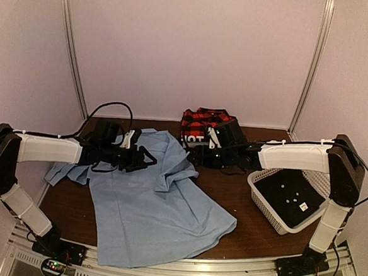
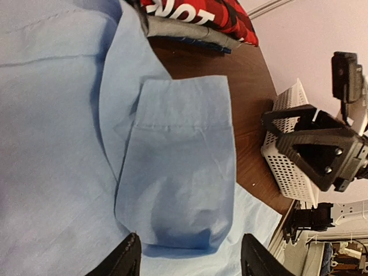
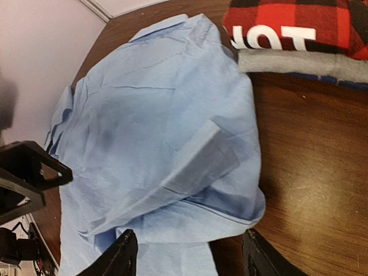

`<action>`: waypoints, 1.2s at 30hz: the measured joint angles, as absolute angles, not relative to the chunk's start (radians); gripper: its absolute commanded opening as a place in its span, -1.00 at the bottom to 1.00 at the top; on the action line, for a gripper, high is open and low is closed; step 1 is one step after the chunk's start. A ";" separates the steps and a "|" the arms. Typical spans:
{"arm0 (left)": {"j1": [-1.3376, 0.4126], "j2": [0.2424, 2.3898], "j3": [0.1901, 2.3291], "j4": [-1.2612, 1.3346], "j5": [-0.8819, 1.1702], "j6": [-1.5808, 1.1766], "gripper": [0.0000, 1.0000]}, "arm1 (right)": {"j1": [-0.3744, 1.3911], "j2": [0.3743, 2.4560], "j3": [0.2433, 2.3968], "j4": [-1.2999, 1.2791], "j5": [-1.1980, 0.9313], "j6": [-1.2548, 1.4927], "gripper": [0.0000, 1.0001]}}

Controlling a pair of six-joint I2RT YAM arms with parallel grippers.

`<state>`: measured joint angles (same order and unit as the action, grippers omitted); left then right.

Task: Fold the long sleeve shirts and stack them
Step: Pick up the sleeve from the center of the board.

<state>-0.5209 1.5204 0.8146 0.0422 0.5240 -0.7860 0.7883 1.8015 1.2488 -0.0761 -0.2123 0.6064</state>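
Slippage is your risk: your left gripper [image 2: 190, 260] and right gripper [image 3: 188, 260] both gape wide, holding nothing, over the light blue shirt [image 1: 154, 205] spread centre-left on the table [image 1: 248, 212]. Pinch only the loose sleeve [image 2: 184, 190] and the body may drag crooked toward the plaid shirt [image 1: 204, 119] folded at far centre.

Both arms reach inward, elbows out; left claw [image 1: 143, 158] and right claw [image 1: 198, 155] hang low, fingers spread wide.
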 measured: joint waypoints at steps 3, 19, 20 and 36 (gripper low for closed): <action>-0.553 1.582 0.934 0.006 0.498 -0.725 0.21 | 0.768 1.764 1.171 -0.074 -0.190 0.612 0.27; -0.717 2.023 1.525 -0.310 0.318 -0.460 0.17 | 0.767 1.508 0.954 -0.071 -0.089 0.632 0.28; -0.723 2.044 1.549 -0.326 0.303 -0.453 0.15 | 0.767 1.499 0.941 -0.072 -0.086 0.632 0.28; -0.746 2.127 1.761 -0.484 0.220 -0.406 -1.00 | 0.795 1.425 0.851 -0.150 -0.071 0.605 0.29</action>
<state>-0.7456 2.1265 1.7607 -0.4835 0.2203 -0.4065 0.7952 1.4250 0.8509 -0.1505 -0.0711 0.6048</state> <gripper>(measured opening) 0.022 0.647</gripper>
